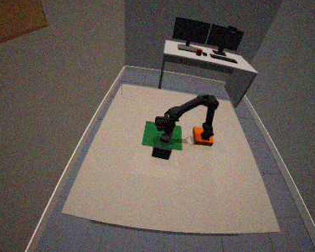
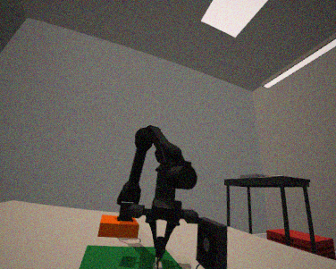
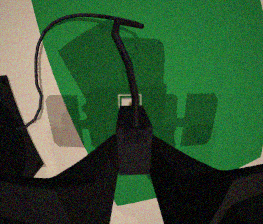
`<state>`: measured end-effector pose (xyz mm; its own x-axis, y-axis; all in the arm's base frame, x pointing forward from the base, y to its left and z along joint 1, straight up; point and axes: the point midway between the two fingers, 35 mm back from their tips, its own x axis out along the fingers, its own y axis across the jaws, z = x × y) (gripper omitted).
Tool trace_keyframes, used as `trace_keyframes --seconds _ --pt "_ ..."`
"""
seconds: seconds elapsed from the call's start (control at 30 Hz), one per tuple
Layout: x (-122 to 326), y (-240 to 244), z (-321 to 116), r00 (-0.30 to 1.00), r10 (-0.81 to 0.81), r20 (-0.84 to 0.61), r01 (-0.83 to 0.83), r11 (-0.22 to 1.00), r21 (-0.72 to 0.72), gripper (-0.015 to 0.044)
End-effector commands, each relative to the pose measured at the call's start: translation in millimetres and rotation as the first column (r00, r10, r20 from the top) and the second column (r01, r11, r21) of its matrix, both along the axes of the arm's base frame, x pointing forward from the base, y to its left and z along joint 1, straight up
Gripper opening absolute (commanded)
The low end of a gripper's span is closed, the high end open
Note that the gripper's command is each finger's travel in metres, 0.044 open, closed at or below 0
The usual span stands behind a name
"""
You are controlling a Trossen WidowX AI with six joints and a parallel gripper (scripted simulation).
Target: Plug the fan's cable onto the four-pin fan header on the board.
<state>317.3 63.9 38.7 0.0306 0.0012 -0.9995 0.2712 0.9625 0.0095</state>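
Note:
The green board point(image 1: 150, 132) point(image 2: 105, 256) point(image 3: 204, 41) lies flat on the pale mat. My gripper point(image 1: 165, 137) point(image 2: 160, 251) point(image 3: 132, 139) hangs over it, fingers pointing down, shut on the fan's dark plug point(image 3: 129, 117). In the wrist view a small white four-pin header point(image 3: 129, 101) shows right at the plug's tip; whether they touch I cannot tell. The black cable point(image 3: 85, 18) loops from the plug up and left toward the black fan point(image 1: 162, 153) point(image 2: 211, 245), which stands at the board's near edge.
The arm's orange base point(image 1: 203, 136) point(image 2: 118, 226) stands right of the board. A white desk with monitors point(image 1: 207, 59) is at the back. A dark table point(image 2: 267, 182) and a red box point(image 2: 301, 240) stand to the right in the exterior view.

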Motion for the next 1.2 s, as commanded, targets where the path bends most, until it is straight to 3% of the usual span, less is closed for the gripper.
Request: trace_keyframes --seconds 0.0,1.17 --pt "-0.4 0.4 -1.0 1.0 0.002 -0.001 -0.002 1.0 0.003 0.0" --pt "0.4 0.5 -9.4 1.0 0.002 -0.001 -0.002 1.0 0.003 0.0"
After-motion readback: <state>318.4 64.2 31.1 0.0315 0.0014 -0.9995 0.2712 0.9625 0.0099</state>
